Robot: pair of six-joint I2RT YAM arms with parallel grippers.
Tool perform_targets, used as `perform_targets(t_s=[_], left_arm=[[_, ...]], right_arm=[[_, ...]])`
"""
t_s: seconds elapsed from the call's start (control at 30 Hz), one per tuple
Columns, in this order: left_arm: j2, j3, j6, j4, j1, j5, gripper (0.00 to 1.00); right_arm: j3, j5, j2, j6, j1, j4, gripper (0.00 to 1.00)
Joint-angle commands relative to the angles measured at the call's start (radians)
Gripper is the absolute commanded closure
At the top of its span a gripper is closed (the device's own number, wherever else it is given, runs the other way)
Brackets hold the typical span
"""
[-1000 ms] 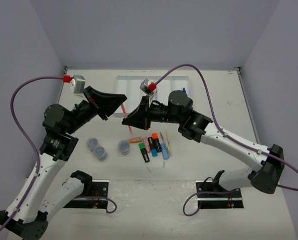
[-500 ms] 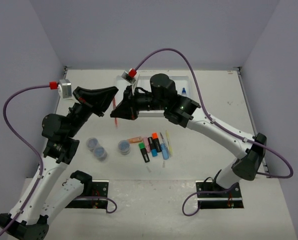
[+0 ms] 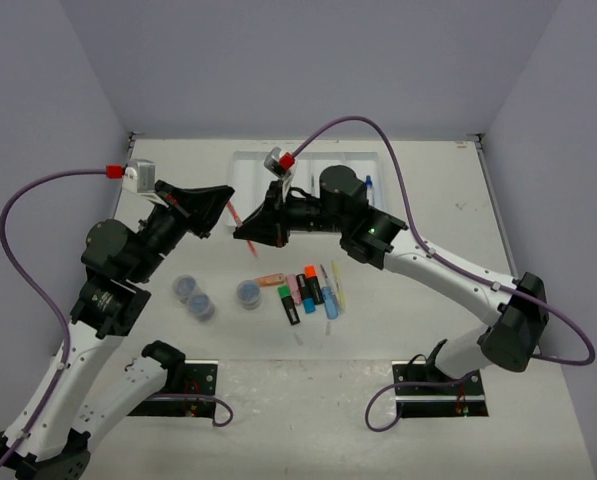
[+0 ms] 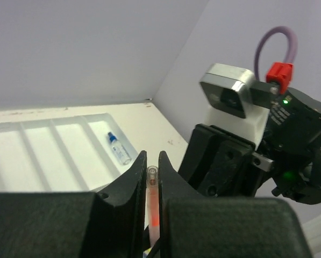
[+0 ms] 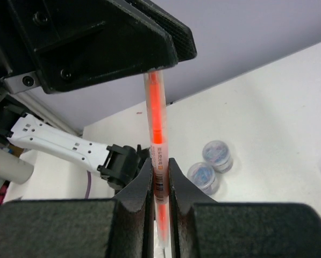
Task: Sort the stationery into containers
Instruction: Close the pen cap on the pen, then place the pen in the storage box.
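Note:
A thin red pen (image 3: 235,212) hangs in the air between my two grippers, above the table in front of the white tray (image 3: 250,163). My left gripper (image 3: 220,202) is shut on its upper end (image 4: 152,188). My right gripper (image 3: 246,232) is shut on its lower part (image 5: 156,118). The jaws of both press on the pen from both sides. The right wrist view shows the left gripper's black body (image 5: 106,43) just above my right fingers. The blue-capped bottle (image 3: 368,183) lies in the tray's rightmost compartment.
Three clear tubs (image 3: 185,289) (image 3: 201,306) (image 3: 248,293) stand on the table at front left. A row of highlighters and thin pens (image 3: 306,290) lies beside them, under the right arm. The other tray compartments (image 4: 42,140) hold nothing that I can see.
Both grippers, joined by the pen, moved back and to the left, then came a little to the right. The pen stays held between them throughout.

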Motion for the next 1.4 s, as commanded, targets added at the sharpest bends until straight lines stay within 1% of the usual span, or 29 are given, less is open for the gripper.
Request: perform_targets(t_s=[0.0, 0.07, 0.2, 0.37, 0.4, 0.47, 0.57, 0.6, 0.63, 0.7, 0.73, 0.77, 0.8, 0.87, 0.97, 1.07, 1.1, 1.17, 1.23, 1.3, 1.37], left_arm=[[-0.01, 0.083, 0.047, -0.224, -0.018, -0.069, 1.0], [-0.005, 0.087, 0.051, -0.231, -0.018, -0.087, 1.0], [-0.002, 0.074, 0.048, -0.214, -0.018, -0.072, 1.0], [0.006, 0.071, 0.043, -0.171, -0.018, -0.006, 1.0], [0.006, 0.073, 0.043, -0.162, -0.018, 0.012, 0.98], [0.002, 0.077, 0.049, -0.156, -0.018, 0.026, 0.88], [0.005, 0.095, 0.072, -0.172, -0.018, 0.023, 0.75], [0.009, 0.108, 0.081, -0.187, -0.018, 0.014, 0.66], [0.015, 0.113, 0.086, -0.199, -0.018, 0.005, 0.54], [0.021, 0.13, 0.092, -0.214, -0.018, -0.009, 0.35], [0.03, 0.139, 0.096, -0.233, -0.018, -0.029, 0.18], [0.046, 0.162, 0.096, -0.253, -0.018, -0.049, 0.08], [0.063, 0.187, 0.095, -0.273, -0.018, -0.068, 0.0], [0.074, 0.221, 0.101, -0.318, -0.018, -0.099, 0.0], [0.092, 0.266, 0.14, -0.417, -0.018, -0.198, 0.0], [0.085, 0.278, 0.191, -0.497, -0.018, -0.286, 0.0], [0.081, 0.273, 0.221, -0.535, -0.018, -0.33, 0.0], [0.071, 0.241, 0.236, -0.584, -0.02, -0.449, 0.0], [0.063, 0.196, 0.23, -0.596, -0.019, -0.499, 0.0], [0.048, 0.097, 0.207, -0.573, -0.02, -0.513, 0.0], [0.045, 0.047, 0.196, -0.552, -0.018, -0.5, 0.0]], right_arm=[[-0.08, 0.171, -0.098, 0.001, -0.076, 0.274, 1.0], [-0.105, 0.171, -0.129, -0.007, -0.076, 0.27, 1.0], [-0.13, 0.153, -0.16, -0.008, -0.074, 0.27, 1.0], [-0.134, 0.11, -0.163, 0.002, -0.075, 0.278, 1.0], [-0.138, 0.099, -0.163, 0.003, -0.076, 0.28, 1.0], [-0.142, 0.094, -0.164, 0.003, -0.076, 0.282, 1.0], [-0.152, 0.091, -0.163, 0.004, -0.074, 0.288, 1.0], [-0.155, 0.085, -0.161, 0.007, -0.074, 0.288, 1.0], [-0.157, 0.081, -0.158, 0.008, -0.074, 0.288, 1.0], [-0.169, 0.08, -0.157, 0.012, -0.076, 0.295, 1.0], [-0.176, 0.081, -0.158, 0.012, -0.075, 0.299, 1.0], [-0.193, 0.095, -0.162, 0.008, -0.075, 0.295, 1.0], [-0.214, 0.11, -0.166, 0.002, -0.076, 0.29, 1.0], [-0.249, 0.15, -0.181, -0.007, -0.079, 0.287, 1.0], [-0.33, 0.209, -0.237, -0.01, -0.103, 0.273, 1.0], [-0.4, 0.263, -0.28, -0.007, -0.129, 0.262, 1.0], [-0.435, 0.293, -0.318, -0.006, -0.145, 0.245, 1.0], [-0.464, 0.34, -0.355, -0.007, -0.161, 0.226, 1.0], [-0.476, 0.358, -0.375, -0.009, -0.17, 0.203, 1.0], [-0.485, 0.414, -0.395, -0.026, -0.179, 0.162, 1.0], [-0.484, 0.436, -0.397, -0.047, -0.18, 0.143, 1.0]])
